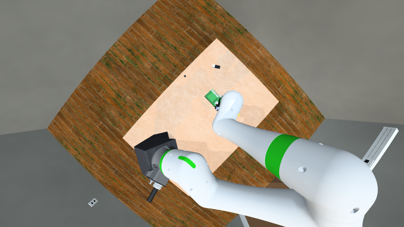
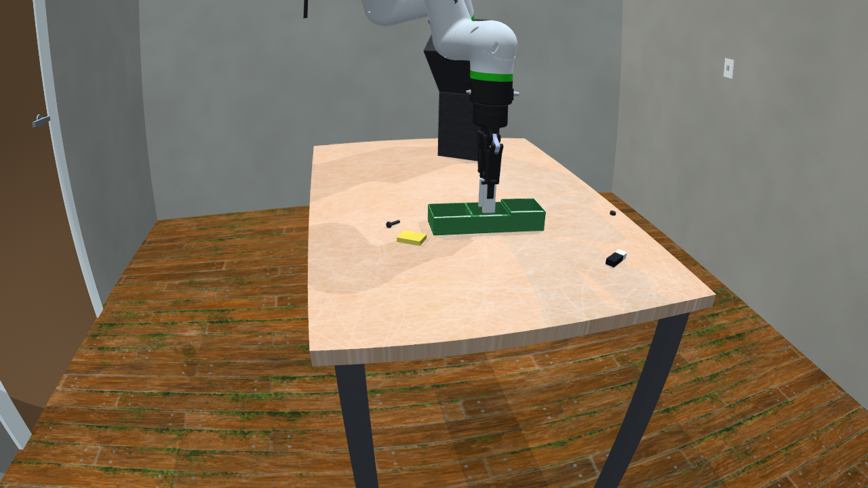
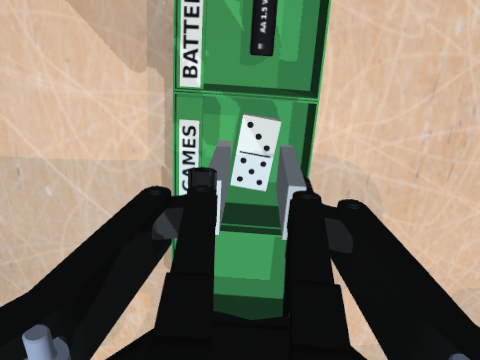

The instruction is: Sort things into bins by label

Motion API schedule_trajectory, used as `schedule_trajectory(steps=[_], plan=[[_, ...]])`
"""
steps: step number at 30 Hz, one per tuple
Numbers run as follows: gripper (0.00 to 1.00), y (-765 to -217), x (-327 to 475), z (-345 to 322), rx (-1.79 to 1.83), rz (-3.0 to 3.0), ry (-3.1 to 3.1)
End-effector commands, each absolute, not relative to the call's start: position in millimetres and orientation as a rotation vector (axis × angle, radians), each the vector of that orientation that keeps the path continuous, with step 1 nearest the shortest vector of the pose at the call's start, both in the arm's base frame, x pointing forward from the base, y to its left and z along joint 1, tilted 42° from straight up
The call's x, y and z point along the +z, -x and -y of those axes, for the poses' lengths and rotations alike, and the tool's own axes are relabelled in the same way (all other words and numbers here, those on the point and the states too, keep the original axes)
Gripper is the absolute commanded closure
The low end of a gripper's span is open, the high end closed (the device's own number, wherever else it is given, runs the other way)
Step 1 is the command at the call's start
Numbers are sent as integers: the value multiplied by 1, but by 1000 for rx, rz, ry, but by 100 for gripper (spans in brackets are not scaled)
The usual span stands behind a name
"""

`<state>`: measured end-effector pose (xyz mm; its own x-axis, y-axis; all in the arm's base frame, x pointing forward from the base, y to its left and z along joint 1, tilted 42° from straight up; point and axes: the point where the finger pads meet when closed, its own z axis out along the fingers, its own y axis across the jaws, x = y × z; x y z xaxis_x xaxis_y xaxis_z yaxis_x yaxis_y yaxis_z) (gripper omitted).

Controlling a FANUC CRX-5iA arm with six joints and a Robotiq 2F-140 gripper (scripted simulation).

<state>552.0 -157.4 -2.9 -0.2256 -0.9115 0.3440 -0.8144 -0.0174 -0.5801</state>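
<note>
A green bin (image 2: 485, 216) with three compartments stands mid-table; it also shows in the overhead view (image 1: 212, 96). In the wrist view the far compartment is labelled BATTERIES and holds a black battery (image 3: 263, 14). The middle compartment is labelled GAMES and holds a white domino (image 3: 254, 152), lying slightly tilted. My gripper (image 3: 254, 163) (image 2: 487, 197) hangs straight down into the middle compartment. Its fingers stand either side of the domino with a small gap on each side, so it is open. My fingers hide the near compartment's label.
A yellow block (image 2: 411, 237) and a black screw (image 2: 392, 224) lie left of the bin. A black-and-white stick (image 2: 615, 258) and a small black part (image 2: 612, 213) lie at the right. The arm's black base (image 2: 455, 121) stands at the back.
</note>
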Motion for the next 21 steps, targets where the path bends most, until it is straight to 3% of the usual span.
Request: schedule_trajectory(steps=[1, 19, 20, 21], plan=[[73, -550, 0, 156, -1069, -2102, 1863], [73, -535, 21, 143, -1069, -2102, 1863], [60, -535, 26, 150, -1058, -2137, 1801], [60, -536, 30, 157, -1047, -2170, 1738]])
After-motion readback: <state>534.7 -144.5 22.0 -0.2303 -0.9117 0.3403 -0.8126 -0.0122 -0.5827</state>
